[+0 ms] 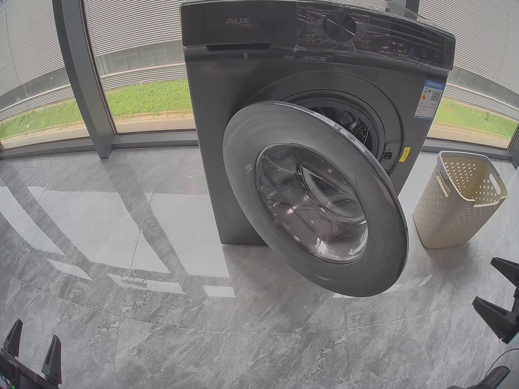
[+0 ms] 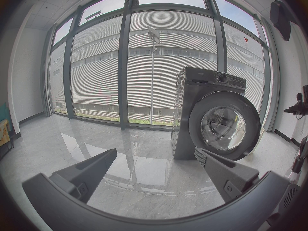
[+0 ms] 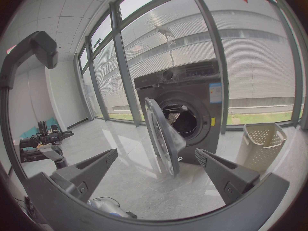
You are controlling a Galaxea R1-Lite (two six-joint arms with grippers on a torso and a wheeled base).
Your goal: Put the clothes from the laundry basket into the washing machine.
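Polished grey stone-patterned floor (image 1: 162, 233) before a glazed wall (image 1: 135, 39), mirroring the window frames. Front-loading washing machine (image 1: 243, 109), dark grey metal casing, stands with its back to the glazing. Its round door (image 1: 378, 244), a broad metal ring about a domed glass bowl, is swung wide on its hinge at the robot's left, leaving the drum mouth (image 1: 346, 117) free for loading. Laundry basket (image 1: 454, 212), cream perforated plastic, tapered, with slot handles, stands upright on the floor just beside the machine at the robot's right, presumably to keep each transfer short. Its visible inner walls are bare; whether clothes lie at its bottom cannot be told. Left pincer (image 2: 155, 151) and right pincer (image 3: 155, 151), wedge-shaped dark fingers spread apart and holding nothing, hang low, well apart from machine and basket; the right one, nearer the basket, is judged the likelier to make the pick
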